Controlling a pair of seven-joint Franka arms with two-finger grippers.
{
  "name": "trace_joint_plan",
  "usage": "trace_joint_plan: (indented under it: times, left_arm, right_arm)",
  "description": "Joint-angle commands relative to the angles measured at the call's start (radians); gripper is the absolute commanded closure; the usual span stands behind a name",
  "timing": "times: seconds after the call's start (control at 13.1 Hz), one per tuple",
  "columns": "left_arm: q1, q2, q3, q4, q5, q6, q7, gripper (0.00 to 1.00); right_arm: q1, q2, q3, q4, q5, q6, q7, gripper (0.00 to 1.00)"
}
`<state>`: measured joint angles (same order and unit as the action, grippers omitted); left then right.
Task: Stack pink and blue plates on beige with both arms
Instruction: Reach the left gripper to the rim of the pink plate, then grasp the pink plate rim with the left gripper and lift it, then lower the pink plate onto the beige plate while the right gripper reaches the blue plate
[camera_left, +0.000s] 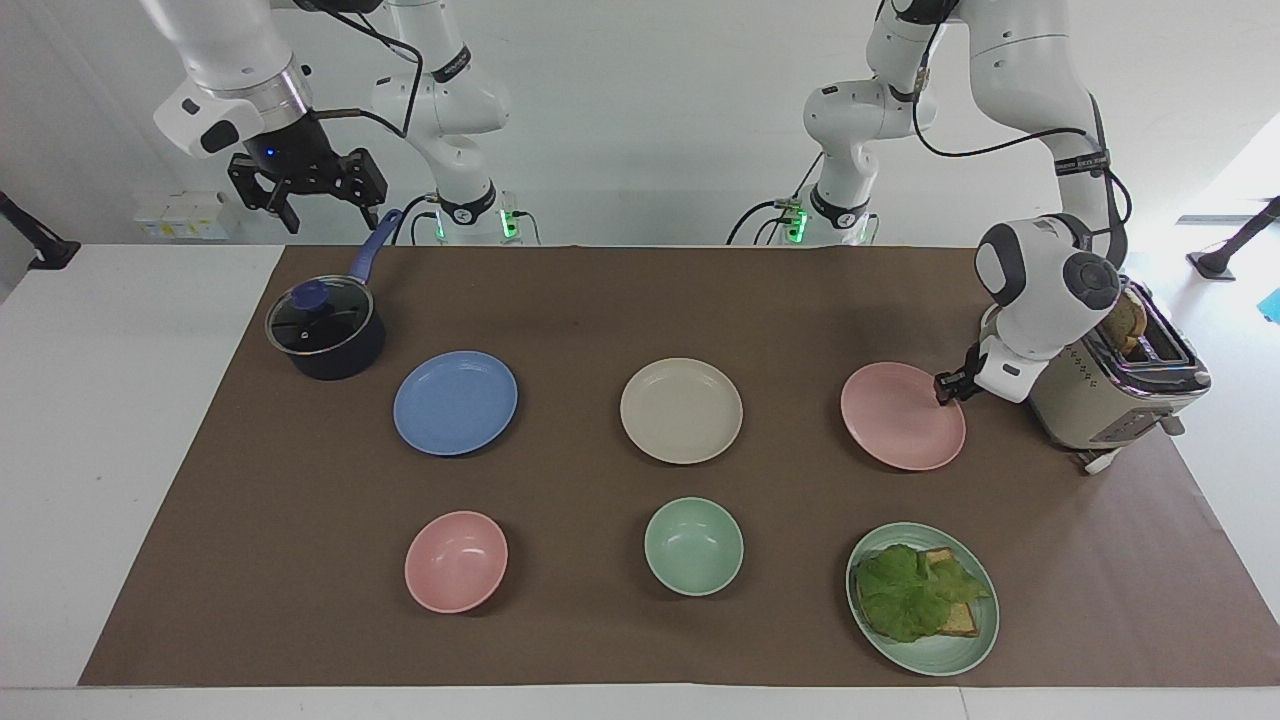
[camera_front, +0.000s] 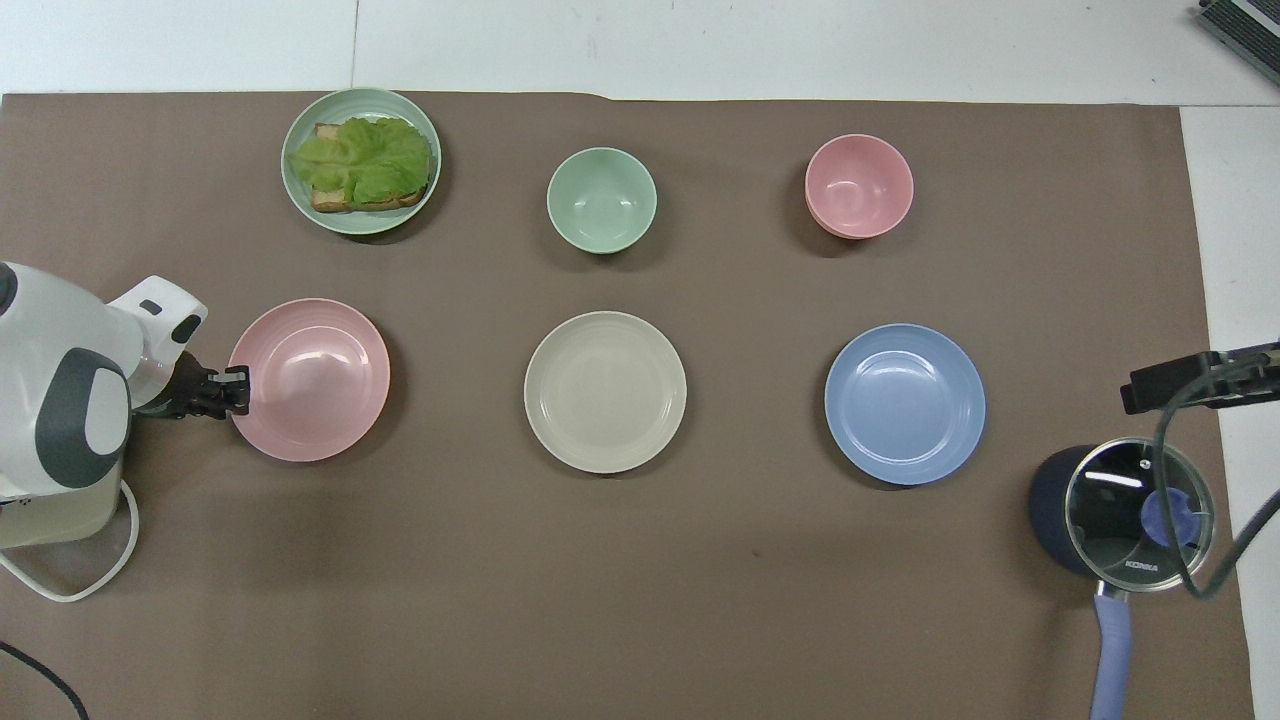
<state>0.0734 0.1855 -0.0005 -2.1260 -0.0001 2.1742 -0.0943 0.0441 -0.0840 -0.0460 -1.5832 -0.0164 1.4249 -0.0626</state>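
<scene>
Three equal plates lie in a row on the brown mat. The beige plate (camera_left: 681, 410) (camera_front: 605, 392) is in the middle. The blue plate (camera_left: 455, 402) (camera_front: 905, 403) lies toward the right arm's end, and the pink plate (camera_left: 900, 420) (camera_front: 315, 385) toward the left arm's end. My left gripper (camera_left: 943, 388) (camera_front: 237, 390) is low at the pink plate's rim on the toaster side, closing on that edge, and the plate still lies flat. My right gripper (camera_left: 328, 218) (camera_front: 1190, 382) hangs open and waits high near the pot.
A dark lidded pot (camera_left: 325, 335) with a blue handle stands beside the blue plate. A beige toaster (camera_left: 1110, 390) stands just beside the left gripper's wrist. Farther from the robots lie a pink bowl (camera_left: 456, 560), a green bowl (camera_left: 693, 546) and a green plate (camera_left: 960, 655) with lettuce and toast.
</scene>
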Motion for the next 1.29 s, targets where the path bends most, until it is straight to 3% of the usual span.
trace_joint_plan:
  times: [0.0,0.15,0.38,0.53,0.76,1.22]
  left_arm:
    - [-0.004,-0.028,-0.004,0.029,0.005,-0.092,-0.016,1.00]
    - [-0.003,-0.044,-0.006,0.124,-0.012,-0.256,-0.012,1.00]
    - [0.006,-0.076,-0.006,0.273,-0.133,-0.459,-0.015,1.00]
    - [-0.001,-0.116,-0.004,0.271,-0.257,-0.467,-0.050,1.00]
    - [-0.067,-0.120,-0.024,0.258,-0.348,-0.426,-0.104,1.00]
    - [-0.358,-0.089,-0.022,0.213,-0.380,-0.251,-0.314,1.00]
  right_arm:
    - [-0.012,-0.025,0.001,-0.028,0.022,0.005,0.015,0.00]
    - [-0.012,-0.025,0.001,-0.028,0.022,0.005,0.015,0.00]
    - [-0.012,-0.025,0.001,-0.028,0.022,0.005,0.017,0.00]
    - [-0.019,-0.026,0.001,-0.028,0.022,0.005,0.015,0.00]
    - [-0.020,-0.026,0.001,-0.034,0.022,0.005,0.014,0.00]
    - [-0.046,-0.057,0.001,-0.089,0.022,0.057,0.001,0.00]
